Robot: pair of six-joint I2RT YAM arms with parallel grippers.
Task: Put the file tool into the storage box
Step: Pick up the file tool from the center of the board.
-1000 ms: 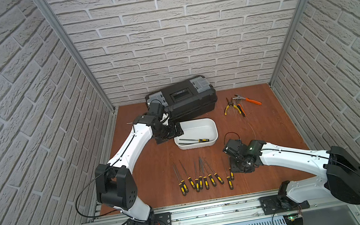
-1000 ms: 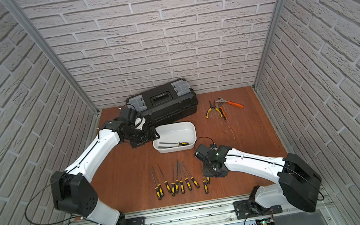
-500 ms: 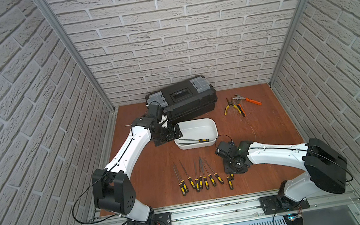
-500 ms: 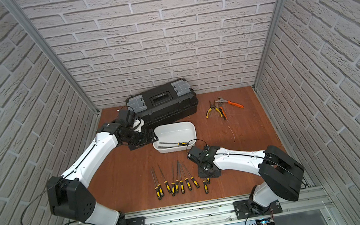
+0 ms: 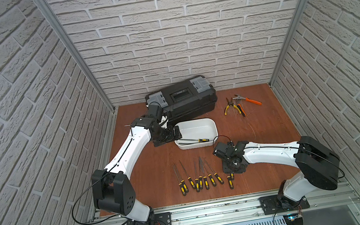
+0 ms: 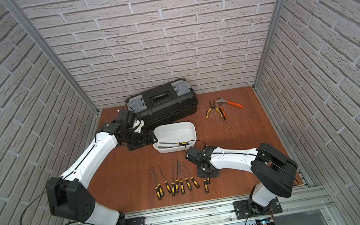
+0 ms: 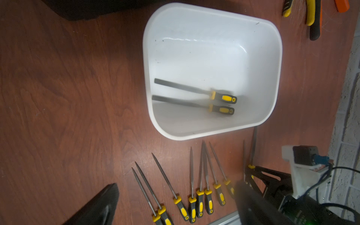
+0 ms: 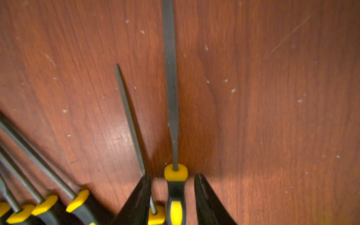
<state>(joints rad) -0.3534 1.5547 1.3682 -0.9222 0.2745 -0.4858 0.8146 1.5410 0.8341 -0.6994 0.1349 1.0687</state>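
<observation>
The white storage box (image 5: 200, 120) (image 6: 176, 125) (image 7: 145, 58) sits mid-table with two yellow-and-black-handled file tools (image 7: 187, 88) lying in it. Several more files (image 5: 200, 179) (image 6: 178, 184) (image 7: 194, 185) lie in a row near the front. My right gripper (image 5: 232, 171) (image 6: 206, 175) (image 8: 172, 176) is down at the row's right end. Its jaws straddle one file's handle (image 8: 176, 194) with a gap on each side, and one finger lies over the neighbouring file (image 8: 130, 116). My left gripper (image 5: 168, 136) (image 6: 141, 140) (image 7: 177, 187) stands open and empty beside the box's left end.
A black toolbox (image 5: 186, 99) with grey latches stands against the back wall behind the box. Pliers with yellow and orange handles (image 5: 235, 107) lie at the back right. Brick walls close in three sides, and a metal rail (image 5: 215, 208) runs along the front edge.
My right arm has swung left and settled over the right end of the file row, with its jaws narrowing around one handle. The left gripper has barely shifted beside the box.
</observation>
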